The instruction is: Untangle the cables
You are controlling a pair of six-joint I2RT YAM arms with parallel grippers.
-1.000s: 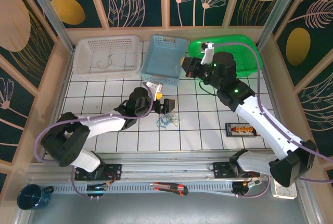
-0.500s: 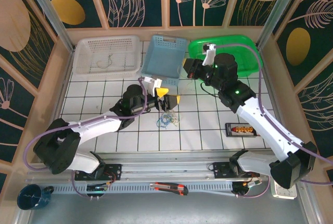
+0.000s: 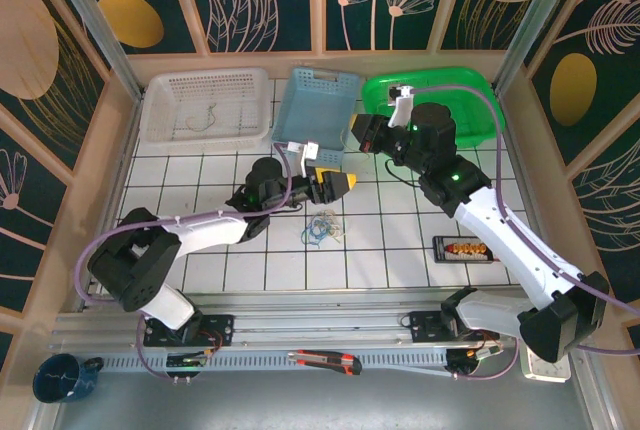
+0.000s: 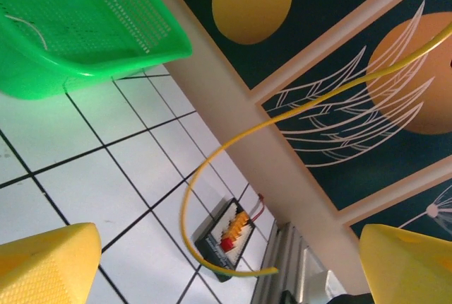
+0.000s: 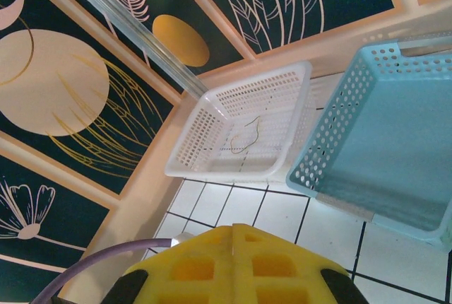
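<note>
We see the cables (image 3: 322,230) tangled on the tabletop (image 3: 400,250), just on the near side of our left hand (image 3: 335,182), which gapes wide with one yellow cable (image 4: 185,205) arcing loose between its fingers, while our right hand (image 5: 233,247) has its fingers pressed together

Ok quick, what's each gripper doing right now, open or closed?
Left gripper: open, a yellow cable dangling between its spread fingers.
Right gripper: closed, holding the yellow cable.
</note>
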